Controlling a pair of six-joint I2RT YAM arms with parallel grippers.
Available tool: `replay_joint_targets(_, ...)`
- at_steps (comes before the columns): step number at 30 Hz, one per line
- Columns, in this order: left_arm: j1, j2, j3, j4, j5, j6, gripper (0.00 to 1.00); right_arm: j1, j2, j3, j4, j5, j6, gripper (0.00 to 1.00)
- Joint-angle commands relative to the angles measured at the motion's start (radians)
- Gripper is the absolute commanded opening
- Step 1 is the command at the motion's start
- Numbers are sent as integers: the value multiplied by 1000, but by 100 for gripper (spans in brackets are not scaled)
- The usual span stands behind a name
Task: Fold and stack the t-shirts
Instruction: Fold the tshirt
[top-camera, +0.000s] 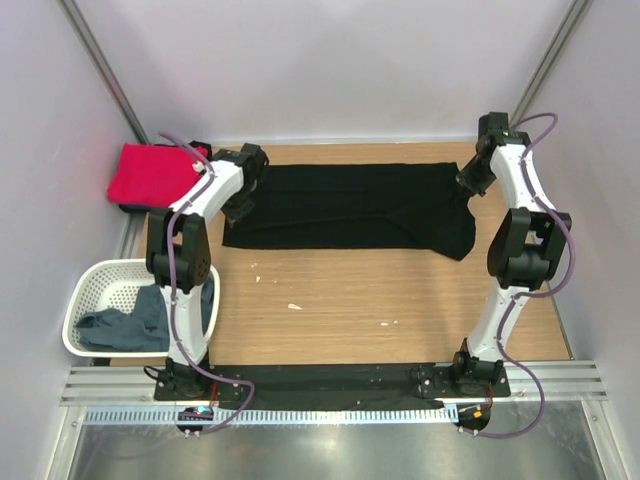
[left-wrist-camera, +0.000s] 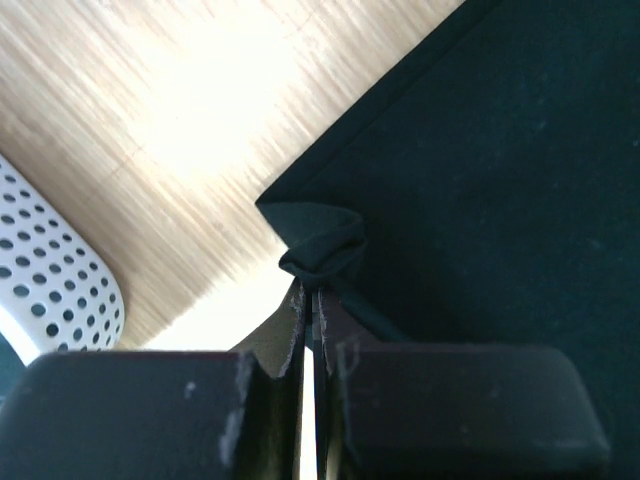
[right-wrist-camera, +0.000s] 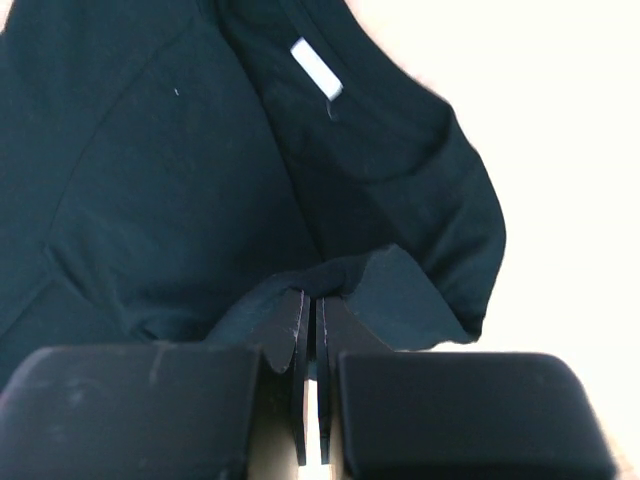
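Note:
A large black t-shirt (top-camera: 350, 205) lies spread across the far half of the table, folded lengthwise. My left gripper (top-camera: 243, 207) is shut on its left corner; in the left wrist view the pinched cloth (left-wrist-camera: 325, 250) bunches just ahead of the gripper (left-wrist-camera: 312, 295). My right gripper (top-camera: 467, 183) is shut on the shirt's right end near the collar, a fold of black cloth (right-wrist-camera: 345, 270) caught at the gripper (right-wrist-camera: 316, 298); the white neck label (right-wrist-camera: 316, 68) shows beyond. A red t-shirt (top-camera: 150, 173) lies folded at the far left. A grey-blue t-shirt (top-camera: 130, 325) sits crumpled in the basket.
The white lattice laundry basket (top-camera: 95, 285) stands on the table's near left corner beside the left arm; its rim (left-wrist-camera: 50, 270) shows in the left wrist view. Small white flecks (top-camera: 294, 306) dot the wooden table. Grey walls close in on three sides.

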Motion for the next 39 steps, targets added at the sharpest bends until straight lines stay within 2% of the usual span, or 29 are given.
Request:
replay_joint_targets(1,8,29,44,-8,-98,31,0,-4,48,108,31,13,-50,1)
replay_joint_targets(6,10,62,92,-31,-133,16,0,8,116,226,31,5,-70,1)
replay_joint_targets(12,27,91,152,-60,-158,-17,0,19,174,290,28,-17,-77,1)
replay_joint_targets(25,30,183,259,9,-212,71,0,54,256,335,70,-14,-123,1)
replay_joint_targets(39,30,249,340,20,-253,95,0,61,331,375,85,2,-141,1)
